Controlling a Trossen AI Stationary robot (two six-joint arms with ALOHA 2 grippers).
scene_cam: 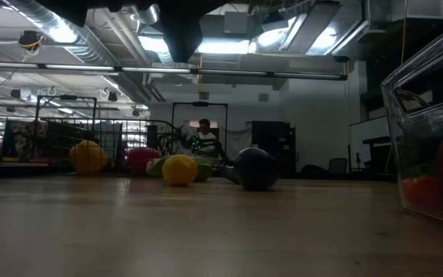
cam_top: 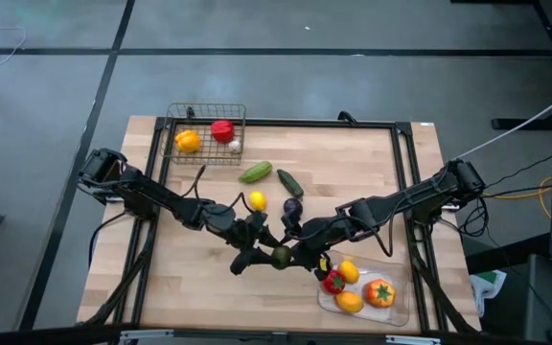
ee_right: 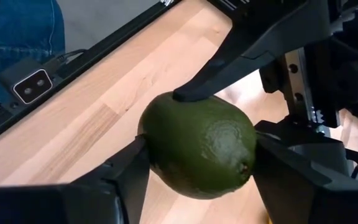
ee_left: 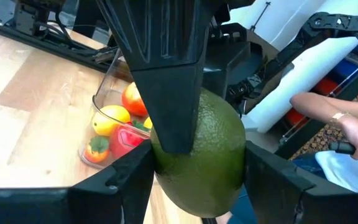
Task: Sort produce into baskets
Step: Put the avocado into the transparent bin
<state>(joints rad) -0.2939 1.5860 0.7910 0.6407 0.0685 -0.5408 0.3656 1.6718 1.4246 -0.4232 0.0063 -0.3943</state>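
A green avocado (cam_top: 281, 256) is held between both grippers above the table's near middle. My left gripper (cam_top: 268, 251) comes from the left and my right gripper (cam_top: 295, 255) from the right; both are shut on it. The dark wire basket (cam_top: 206, 132) at the far left holds an orange pepper (cam_top: 188, 141), a red pepper (cam_top: 222, 130) and a white piece (cam_top: 235, 146). The clear tray (cam_top: 398, 309) at the near right holds red, orange and yellow fruit. Two green pieces (cam_top: 255, 172), a lemon (cam_top: 257, 200) and a purple piece (cam_top: 293, 207) lie on the table. My left gripper pinches the avocado's broad middle (ee_left: 166, 168) between its two fingers (ee_left: 126, 183), coming from the table's left side. The avocado is lifted clear of the table. My right gripper pinches the avocado's two opposite sides (ee_right: 151, 149) between its two fingers (ee_right: 120, 177), coming from the table's right side. One finger of the left gripper (ee_right: 229, 59) rests on the avocado's top beside them. The avocado is clear of the wood.
The lemon (scene_cam: 179, 169) and the purple piece (scene_cam: 256, 169) lie just beyond the grippers. The clear tray's wall (scene_cam: 429, 115) stands close on the right. A person's hand (ee_left: 353, 134) shows beyond the table's near side.
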